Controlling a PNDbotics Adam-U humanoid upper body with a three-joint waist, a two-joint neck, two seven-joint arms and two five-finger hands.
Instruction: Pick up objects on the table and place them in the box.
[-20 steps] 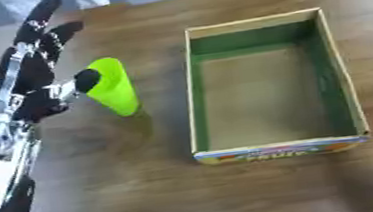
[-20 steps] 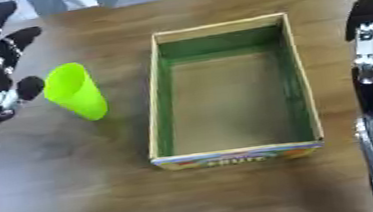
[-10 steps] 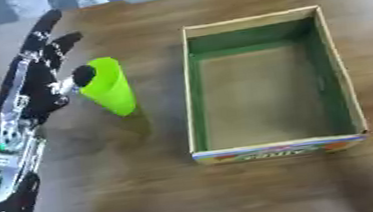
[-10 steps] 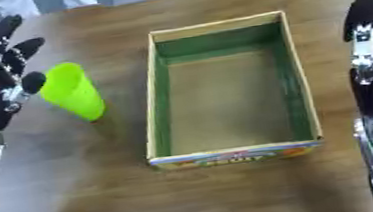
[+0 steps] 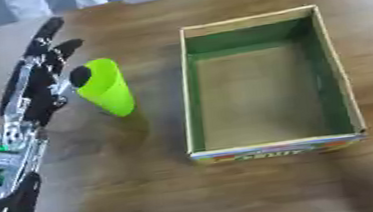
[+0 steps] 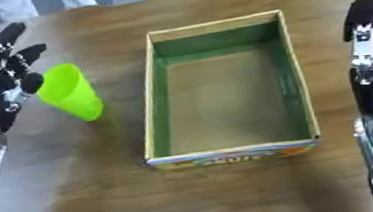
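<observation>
Left eye view: the left hand [image 5: 36,90] stands at the left side of the wooden tabletop [image 5: 164,191], its fingers [image 5: 45,31] straight and spread, pointing away from the robot. The thumb tip lies against the rim end of a lime-green plastic cup [image 5: 107,87]; no finger is curled round it. The cup stands upright on the tabletop, its open rim up.

Step in hand, as a judgement: approach and pre-grasp on the cup. The pick is not yet made. The next move calls for closing the fingers and thumb round the cup wall, lifting it, carrying it rightward over the near wall of the box and releasing it inside.

The cardboard box [image 5: 187,98] sits right of the cup, apart from it, open at the top with a green interior. Nothing shows inside it. Its front panel carries a coloured printed band in red, yellow and blue; the lettering on it cannot be read.

In the right eye view, the right hand [image 6: 365,17] stands at the right edge, beside the box and clear of it, fingers straight and holding nothing.
</observation>
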